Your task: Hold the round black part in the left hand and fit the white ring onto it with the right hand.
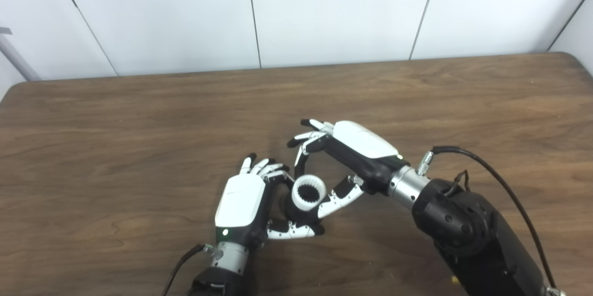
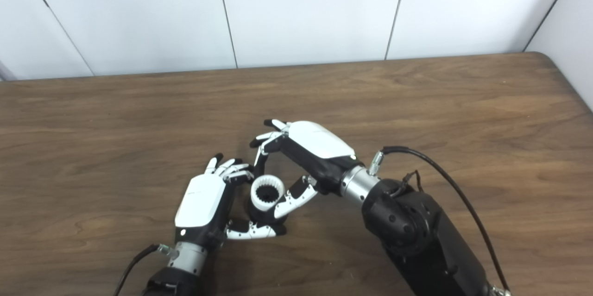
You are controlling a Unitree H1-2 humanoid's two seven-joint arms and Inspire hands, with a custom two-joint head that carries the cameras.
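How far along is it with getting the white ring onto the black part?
Done: the white ring sits on the round black part, held in the left hand. In hand: the right hand pinches the ring with thumb and fingertip. Left: whether it is fully seated can't be told; then release.

Brown wood-grain table (image 1: 139, 115) fills lower two-thirds of frame, matte, darker grain streaks running left to right. Far edge runs across upper third; rounded corners at upper left and upper right. Behind it, white panel wall (image 1: 333, 9) across top of frame, split by thin dark seams (image 1: 252, 13) that fan outward from centre, some near vertical, others slanted. Grey bar or pipe (image 1: 16, 57), slanted, at far left edge of the left eye view only, against the wall. Light even and diffuse, soft sheen on tabletop at right side, no hard shadows on wall. No floor or window in view.
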